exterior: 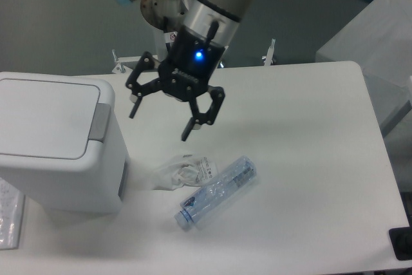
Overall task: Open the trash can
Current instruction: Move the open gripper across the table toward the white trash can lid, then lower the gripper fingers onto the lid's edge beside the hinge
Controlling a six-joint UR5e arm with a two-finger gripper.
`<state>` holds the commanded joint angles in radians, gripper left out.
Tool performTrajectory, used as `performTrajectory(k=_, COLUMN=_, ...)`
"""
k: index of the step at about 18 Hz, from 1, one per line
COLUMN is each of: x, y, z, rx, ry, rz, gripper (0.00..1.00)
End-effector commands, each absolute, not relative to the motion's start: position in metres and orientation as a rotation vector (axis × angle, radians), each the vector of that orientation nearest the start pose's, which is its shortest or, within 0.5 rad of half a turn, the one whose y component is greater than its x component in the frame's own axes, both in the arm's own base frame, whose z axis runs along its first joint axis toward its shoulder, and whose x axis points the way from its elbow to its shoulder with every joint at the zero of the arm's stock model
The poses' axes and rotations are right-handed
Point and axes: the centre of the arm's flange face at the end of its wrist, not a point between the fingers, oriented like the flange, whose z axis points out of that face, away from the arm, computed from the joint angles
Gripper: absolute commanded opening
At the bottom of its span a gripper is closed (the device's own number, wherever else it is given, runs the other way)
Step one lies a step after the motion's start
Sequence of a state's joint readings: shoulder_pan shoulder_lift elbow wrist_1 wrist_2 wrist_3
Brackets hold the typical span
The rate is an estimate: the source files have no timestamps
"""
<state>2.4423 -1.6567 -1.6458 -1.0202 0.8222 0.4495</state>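
The trash can point(55, 143) is a boxy white bin at the left of the table, its flat lid down and its grey push tab point(99, 122) on the right edge of the lid. My gripper point(159, 123) hangs open in the air just right of the can, a little above the tab's level and apart from it. Nothing is between its black fingers point(192, 123).
A clear plastic bottle point(215, 190) lies on its side in front of the gripper. A crumpled clear wrapper point(182, 170) lies between the bottle and the can. A dark object point(400, 243) sits at the table's right front corner.
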Motion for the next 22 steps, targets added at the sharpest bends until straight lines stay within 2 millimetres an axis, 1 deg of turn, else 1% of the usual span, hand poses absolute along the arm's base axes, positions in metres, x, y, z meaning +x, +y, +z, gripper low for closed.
performTrajectory(k=1, x=-0.282, y=0.506, z=0.488, rx=-2.347, ry=-0.309, rz=-0.449, gripper=1.0)
performTrajectory(k=3, x=-0.278, y=0.508, z=0.483, rx=-2.363, ry=-0.308, rz=-0.45, gripper=1.0)
performTrajectory(k=7, x=-0.277, y=0.508, z=0.48, rx=-2.367, ry=-0.309, rz=-0.45, gripper=1.0)
performTrajectory(k=10, x=-0.278, y=0.507, z=0.473, rx=-2.374, ry=-0.316, rz=-0.461, gripper=1.0)
performTrajectory(k=18, x=-0.277, y=0.508, z=0.466, rx=-2.391, ry=-0.323, rz=-0.457, gripper=1.0)
performTrajectory(k=22, x=-0.268, y=0.511, z=0.457, rx=-2.407, ry=-0.315, rz=-0.473, gripper=1.0)
